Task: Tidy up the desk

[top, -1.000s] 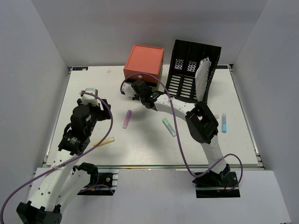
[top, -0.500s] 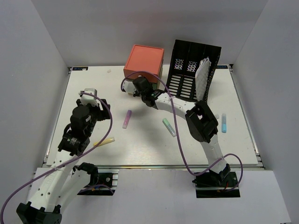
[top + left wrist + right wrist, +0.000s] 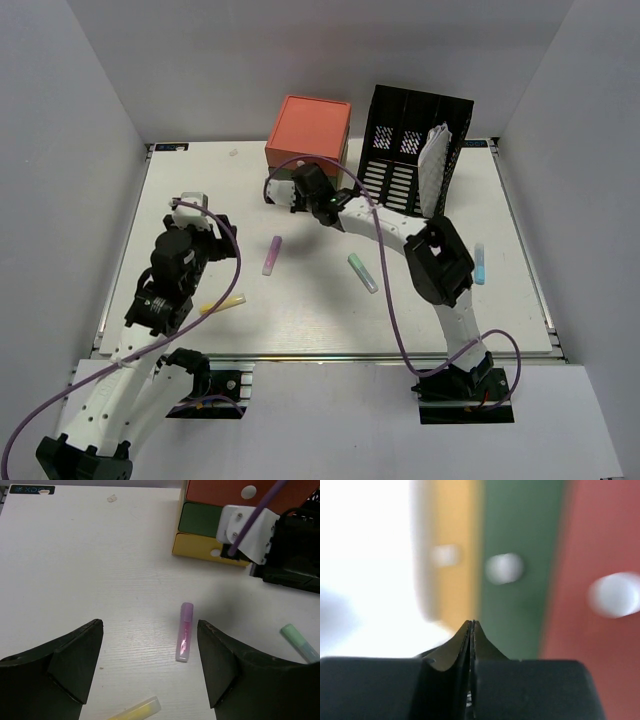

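Note:
The desk (image 3: 320, 310) is a wide white tabletop. On it lie a purple marker (image 3: 271, 255), a green marker (image 3: 362, 272), a yellow marker (image 3: 224, 303) and a blue marker (image 3: 479, 263). My left gripper (image 3: 205, 232) hovers open at the left. In its wrist view the gripper (image 3: 150, 625) frames the purple marker (image 3: 184, 631), which lies just ahead of the fingertips, untouched. My right gripper (image 3: 298, 180) is shut and holds nothing. Its tips (image 3: 472, 622) sit close to the front of the drawer box (image 3: 520, 540), about where the yellow and green drawers meet.
The three-drawer orange, green and yellow box (image 3: 308, 130) stands at the back centre. A black slotted file rack (image 3: 410, 150) beside it holds a white patterned item (image 3: 432, 165). The right arm spans the desk's middle, above the green marker. A metal rail (image 3: 330, 357) edges the near side.
The right gripper has shifted slightly right and back, closer to the drawer box front. The left arm and the markers have hardly moved.

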